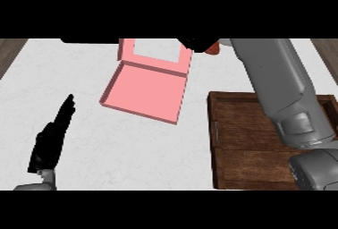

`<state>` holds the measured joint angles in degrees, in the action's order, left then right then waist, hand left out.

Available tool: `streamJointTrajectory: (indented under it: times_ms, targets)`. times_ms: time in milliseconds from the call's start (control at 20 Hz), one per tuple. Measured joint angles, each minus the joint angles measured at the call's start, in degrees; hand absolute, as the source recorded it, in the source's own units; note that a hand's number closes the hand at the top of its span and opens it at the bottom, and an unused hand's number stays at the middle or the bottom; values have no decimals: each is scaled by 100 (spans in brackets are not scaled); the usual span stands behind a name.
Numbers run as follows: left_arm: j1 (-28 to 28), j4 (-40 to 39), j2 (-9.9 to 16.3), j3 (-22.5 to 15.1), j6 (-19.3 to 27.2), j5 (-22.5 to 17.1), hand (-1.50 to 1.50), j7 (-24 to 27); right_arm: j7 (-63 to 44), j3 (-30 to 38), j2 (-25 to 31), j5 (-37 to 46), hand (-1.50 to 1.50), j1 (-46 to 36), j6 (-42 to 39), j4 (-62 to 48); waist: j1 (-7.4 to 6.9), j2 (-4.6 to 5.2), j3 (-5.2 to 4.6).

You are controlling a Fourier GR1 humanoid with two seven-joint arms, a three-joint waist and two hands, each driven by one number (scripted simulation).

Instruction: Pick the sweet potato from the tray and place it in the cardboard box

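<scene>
Mostly cropped: right robot hand (198, 44) curled round sweet potato (213, 48); left robot hand (51, 138) flat, holding nothing.

Counter top (152, 147): white, faintly veined in pale grey like marble; matte finish; fills nearly the whole view from 9 o'clock across the centre to 6 o'clock. Its side edges slant inward toward 12 o'clock.

Floor, left strip (10, 51): grey-brown wood-grain planks, showing as a narrow wedge at 10 o'clock beyond the counter's edge.

Floor, right strip (328, 47): same grey-brown planking, a smaller wedge at 2 o'clock.

Light: even and soft, with only weak shadows lying on the white surface; slight grey mottling toward 7 o'clock.

Walls, windows, other furniture: cannot tell from this steep downward view
</scene>
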<state>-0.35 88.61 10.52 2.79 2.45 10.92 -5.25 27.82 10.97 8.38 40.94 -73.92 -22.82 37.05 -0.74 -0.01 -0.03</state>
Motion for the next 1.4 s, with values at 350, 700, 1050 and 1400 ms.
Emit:
streamJointTrajectory:
  times_ms: [350,700,1050,1400]
  targets:
    - [2,155,42,7,-85,9,0,-79,-534,-287,-609,149,150,-361,434,-448,-73,26,-1]
    - [-224,84,-82,-143,-97,90,0,-174,-834,-1151,-794,-223,150,-623,1050,-1336,-272,65,-6]
    - [-440,-128,-126,-206,-121,156,0,-67,-1154,-1745,-829,-771,-150,-644,1414,-2000,-451,110,-8]
    - [-517,-307,-169,-283,-155,208,0,93,-1075,-1870,-836,-1580,-150,-485,1682,-2122,-598,149,-9]
